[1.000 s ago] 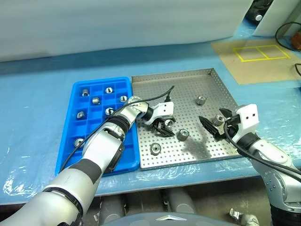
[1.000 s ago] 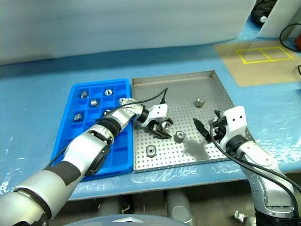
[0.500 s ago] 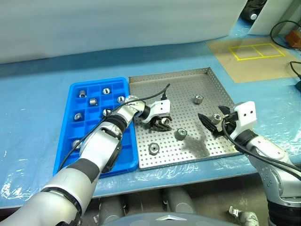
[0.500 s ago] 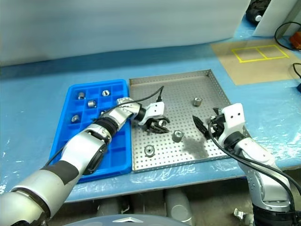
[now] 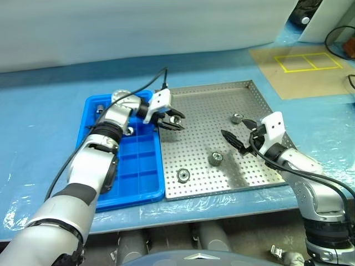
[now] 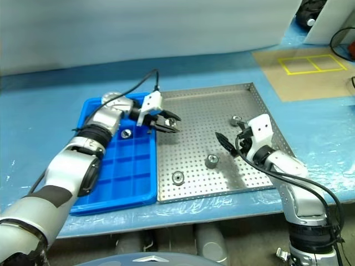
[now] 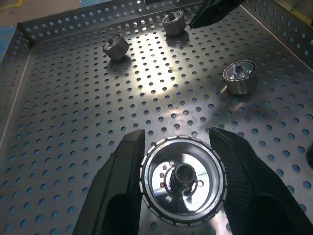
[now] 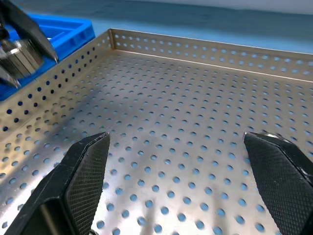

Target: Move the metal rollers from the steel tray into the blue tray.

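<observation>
Steel tray (image 5: 211, 105): square, silver-grey, floor dotted with holes, low raised rim; my landmark for everything below.
My left gripper (image 5: 173, 123): clenched on 1 roller, raised above the steel tray's left edge, next to the blue tray.
Held roller (image 7: 183, 180): shiny silver ring with a finely ribbed edge and a dark centre hole, pinched between my 2 black fingers (image 7: 120, 188).
My right gripper (image 5: 237, 136): spread wide with nothing between its fingers, over the right half of the steel tray.
Loose rollers: 4 on the steel tray floor, small bright cylinders, well apart from each other. 2 are toward the far right, beside my right gripper. 1 (image 5: 216, 158) is near the middle front. 1 (image 5: 182, 175) is near the front left.
Blue tray (image 5: 133, 183): bright blue plastic, grid of small square pockets, touching the steel tray's left side; rollers lie in several pockets.
</observation>
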Controlling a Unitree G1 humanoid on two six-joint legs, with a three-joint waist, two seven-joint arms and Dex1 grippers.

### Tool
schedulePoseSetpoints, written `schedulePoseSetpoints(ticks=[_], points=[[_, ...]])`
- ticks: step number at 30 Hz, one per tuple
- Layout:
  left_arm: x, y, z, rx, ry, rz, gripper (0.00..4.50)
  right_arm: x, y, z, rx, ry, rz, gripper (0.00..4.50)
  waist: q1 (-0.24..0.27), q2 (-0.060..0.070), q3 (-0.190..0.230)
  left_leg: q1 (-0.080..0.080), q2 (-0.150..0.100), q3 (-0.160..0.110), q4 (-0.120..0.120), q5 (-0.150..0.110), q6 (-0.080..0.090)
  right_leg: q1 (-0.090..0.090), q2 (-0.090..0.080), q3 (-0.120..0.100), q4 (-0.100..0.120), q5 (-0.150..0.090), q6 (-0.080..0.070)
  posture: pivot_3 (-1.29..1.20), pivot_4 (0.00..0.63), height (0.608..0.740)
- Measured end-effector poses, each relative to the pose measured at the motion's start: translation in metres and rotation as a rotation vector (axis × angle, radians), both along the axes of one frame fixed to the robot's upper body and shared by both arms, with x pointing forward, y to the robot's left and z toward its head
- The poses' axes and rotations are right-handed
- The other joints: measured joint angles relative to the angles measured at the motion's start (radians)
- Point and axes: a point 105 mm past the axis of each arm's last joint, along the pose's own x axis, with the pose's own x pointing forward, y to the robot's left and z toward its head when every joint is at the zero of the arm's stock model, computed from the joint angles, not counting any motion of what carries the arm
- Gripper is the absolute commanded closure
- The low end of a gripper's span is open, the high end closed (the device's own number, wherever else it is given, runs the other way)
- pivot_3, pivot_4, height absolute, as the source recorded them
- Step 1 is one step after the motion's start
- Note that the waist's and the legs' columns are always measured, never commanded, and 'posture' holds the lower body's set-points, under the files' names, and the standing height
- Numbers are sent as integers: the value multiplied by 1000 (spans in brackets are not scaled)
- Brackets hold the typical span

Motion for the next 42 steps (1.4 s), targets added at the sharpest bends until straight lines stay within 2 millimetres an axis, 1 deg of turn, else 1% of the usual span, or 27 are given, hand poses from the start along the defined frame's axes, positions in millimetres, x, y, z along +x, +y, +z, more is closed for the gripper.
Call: schedulePoseSetpoints(ticks=[1, 3, 4, 6, 8, 9, 11, 12, 14, 17, 19, 22, 24, 26, 31, 35, 39, 42], points=[[-1, 7, 2, 6, -16, 12, 2772, 3, 2, -1, 0, 3, 13, 0, 10, 0, 0, 0, 0, 0, 0, 0, 0, 0, 0, 0, 0, 0, 0, -220, 150, 740], [-6, 32, 8, 0, -39, 71, 2772, 16, 15, 1, 3, 6, 80, 0, 20, 0, 0, 0, 1, 1, -1, 1, -1, -3, 0, 1, 2, 0, 0, -154, 150, 740], [-8, 38, 12, -9, -43, 89, 2772, 19, 18, 1, 3, 6, 96, 0, 31, 0, 1, -1, 1, 1, -1, 1, -2, -4, 0, 0, 4, 0, -1, -122, 150, 740], [-19, 61, 22, -30, -47, 149, 2772, 29, 35, 6, 14, -1, 177, 0, 59, 1, 1, -1, 2, 1, -2, 2, -4, -6, 0, 0, 9, -1, -3, -43, 150, 740], [-29, 76, 28, -47, -43, 202, 2772, 33, 50, 10, 26, -3, 253, 0, 88, 1, 1, 1, 2, 2, -5, 4, -7, -7, 0, 0, 10, -2, -4, 20, 150, 740], [-37, 89, 27, -50, -30, 254, 2772, 33, 64, 15, 42, -6, 326, 0, 99, 1, 1, 2, 2, 2, -7, 5, -9, -8, 0, -1, 12, -3, -5, 40, 150, 740], [-45, 100, 22, -52, -1, 313, 2772, 33, 78, 19, 53, -7, 404, 0, 130, 1, 1, 2, 2, 2, -9, 6, -14, -8, 1, -2, 12, -3, -6, 95, 150, 740], [-51, 107, 16, -51, 19, 350, 2772, 32, 87, 20, 49, -3, 458, 0, 147, 1, 1, 2, 3, 2, -9, 6, -16, -8, 1, -3, 13, -4, -6, 126, 150, 740], [-60, 112, 7, -62, 51, 405, 2772, 29, 101, 18, 45, 15, 546, 0, 179, 1, 1, 1, 3, 2, -9, 6, -17, -8, 1, -4, 14, -4, -7, 167, 150, 740], [-69, 114, 1, -82, 66, 460, 2772, 27, 120, 12, 54, 46, 636, 0, 211, 1, 1, 1, 2, 2, -9, 7, -18, -8, 0, -4, 14, -4, -7, 200, 150, 740], [-73, 114, -6, -84, 64, 500, 2772, 28, 129, 15, 67, 45, 679, 0, 222, 1, 1, 1, 2, 1, -9, 7, -19, -9, 0, -3, 14, -4, -7, 211, 150, 740], [-73, 120, -16, -86, 59, 574, 2772, 29, 138, 22, 78, 27, 719, 0, 231, 1, 1, 1, 3, 0, -9, 9, -22, -9, 0, -4, 16, -4, -6, 218, 150, 740], [-68, 119, -15, -112, 31, 609, 2772, 27, 140, 20, 69, 27, 737, 0, 236, 1, 1, 2, 3, -2, -9, 9, -22, -8, 0, -4, 16, -4, -6, 216, 150, 740], [-60, 118, -16, -155, -6, 649, 2772, 26, 141, 17, 60, 33, 745, 0, 237, 1, 1, 2, 2, -2, -9, 10, -23, -8, 0, -4, 16, -4, -6, 201, 150, 740], [-44, 115, -37, -198, 6, 702, 2772, 26, 136, 11, 44, 46, 730, 0, 235, 0, 1, 1, 3, -3, -9, 12, -27, -9, 2, -4, 15, -4, -6, 164, 150, 740], [-40, 104, -44, -201, 14, 665, 2772, 25, 131, 3, 40, 64, 702, 0, 231, 0, 1, 0, 3, -3, -9, 12, -27, -10, 2, -4, 15, -4, -6, 142, 150, 740], [-40, 94, -54, -186, 37, 632, 2772, 24, 128, 2, 34, 57, 683, 0, 226, 0, 1, 1, 3, -3, -9, 12, -27, -10, 2, -4, 16, -4, -6, 119, 150, 740], [-39, 89, -54, -185, 39, 613, 2772, 22, 125, -1, 32, 59, 673, 0, 224, 0, 1, 1, 3, -3, -9, 12, -27, -10, 2, -4, 16, -4, -6, 108, 150, 740]])
